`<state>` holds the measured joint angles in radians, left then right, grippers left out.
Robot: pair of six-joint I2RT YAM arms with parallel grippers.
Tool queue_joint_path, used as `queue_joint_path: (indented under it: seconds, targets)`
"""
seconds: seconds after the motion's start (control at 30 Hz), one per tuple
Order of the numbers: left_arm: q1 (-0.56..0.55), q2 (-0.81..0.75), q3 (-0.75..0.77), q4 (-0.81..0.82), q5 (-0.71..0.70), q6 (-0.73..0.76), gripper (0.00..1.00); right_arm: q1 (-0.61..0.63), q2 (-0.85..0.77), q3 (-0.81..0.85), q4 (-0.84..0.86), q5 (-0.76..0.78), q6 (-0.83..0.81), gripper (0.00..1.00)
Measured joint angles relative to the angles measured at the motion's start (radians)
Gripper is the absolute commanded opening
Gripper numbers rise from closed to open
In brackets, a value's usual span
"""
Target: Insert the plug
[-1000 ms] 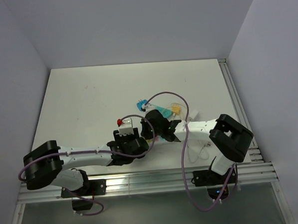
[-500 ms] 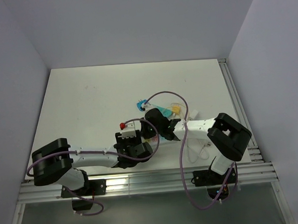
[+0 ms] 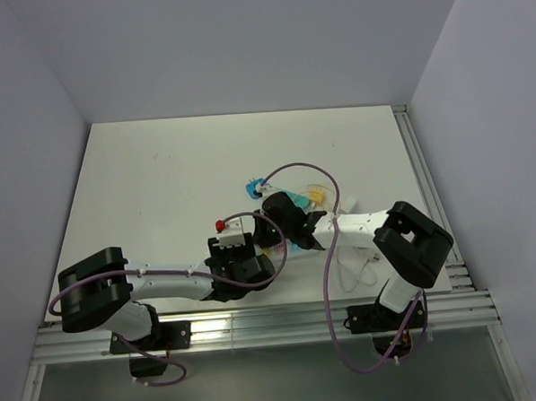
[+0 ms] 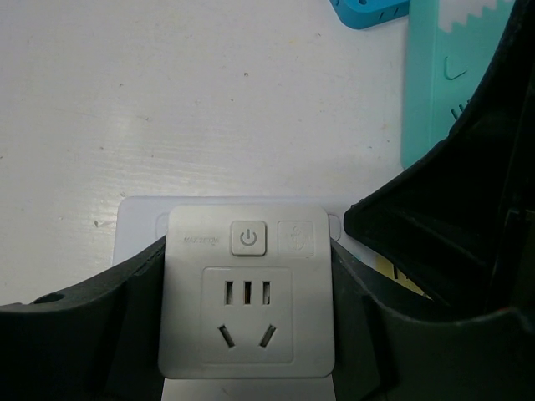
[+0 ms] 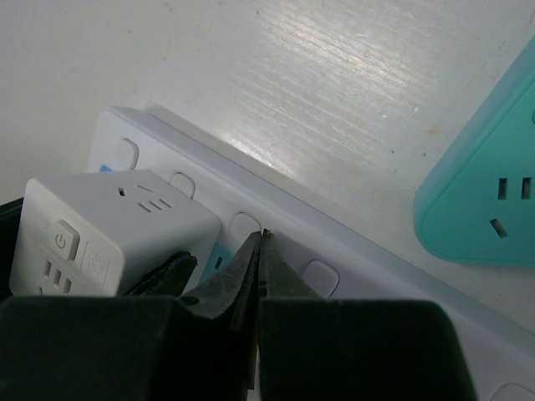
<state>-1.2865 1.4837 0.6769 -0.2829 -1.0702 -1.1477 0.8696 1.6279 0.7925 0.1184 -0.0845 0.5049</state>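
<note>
**A:** How many things do you count on the table [image 4: 167,100]?

**B:** Two arms, each with one gripper. One white cube adapter [image 4: 247,313], one long white power strip [image 5: 368,267], one teal socket block [image 5: 489,192] and one small blue piece [image 4: 368,10] at the far edge of the left wrist view.

**A:** Where is the cube adapter relative to the jaws?

**B:** It sits right between the jaws of the left gripper [image 4: 249,259]. The two black fingers [image 4: 125,317] press on its left and right sides, so this gripper is clamped on the cube. The cube is over the power strip, and the strip's edge shows just behind it. I cannot tell if the cube is pushed into the strip.

**A:** And the right gripper [image 5: 261,246]?

**B:** Its jaws are fully closed, tip against tip, with nothing between them. The tips are over the strip, just beside the cube and at its right in the right wrist view.

**A:** What about materials and shapes?

**B:** The cube is smooth matte plastic with rounded corners. Its face has a square power button, three short slots and two slanted slots. The strip is glossy white and flat, with a row of small rounded buttons. The teal block has a rounded corner and its own slots. The table is white, with fine scratches.
</note>
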Motion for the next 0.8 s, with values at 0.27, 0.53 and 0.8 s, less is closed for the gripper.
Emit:
queue_joint_path:
  seconds: [0.27, 0.53, 0.8]
  targets:
    - [-0.006, 0.038, 0.085, -0.098, 0.05, -0.045, 0.6, -0.039, -0.043, 0.002, -0.103, -0.015, -0.005, 0.0]
    - [0.005, -0.031, 0.095, -0.187, 0.19, -0.034, 1.0, -0.05, -0.056, 0.017, -0.165, -0.011, -0.008, 0.0]
    - [0.077, -0.188, 0.103, -0.205, 0.214, 0.045, 1.0, -0.061, -0.082, 0.013, -0.207, -0.006, -0.008, 0.0]
